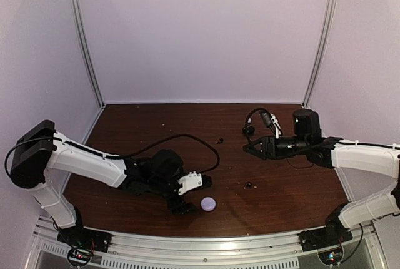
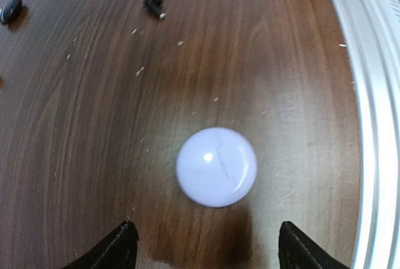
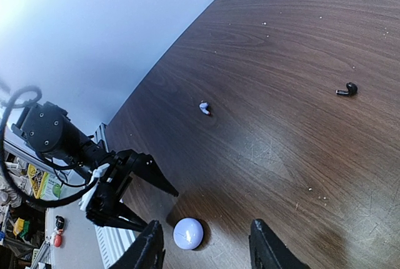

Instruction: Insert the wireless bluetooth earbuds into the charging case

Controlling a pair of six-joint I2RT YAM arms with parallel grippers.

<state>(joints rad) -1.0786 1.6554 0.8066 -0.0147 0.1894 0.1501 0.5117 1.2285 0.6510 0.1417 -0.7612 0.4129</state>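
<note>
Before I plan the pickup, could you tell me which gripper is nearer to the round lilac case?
Left. The left gripper sits open right beside the round lilac case, which lies just ahead of its fingertips. The right gripper is well away across the table.

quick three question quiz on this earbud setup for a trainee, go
1. True or false: the left claw is shut on the round lilac plastic charging case.
2. In the top view that case lies: A by the near edge of the dark wooden table; B at its far edge; C at its centre.
3. Fill in: the right claw is ____, holding nothing.
Key: 1 false, it is open with the case ahead, untouched; 2 A; 3 open.
</note>
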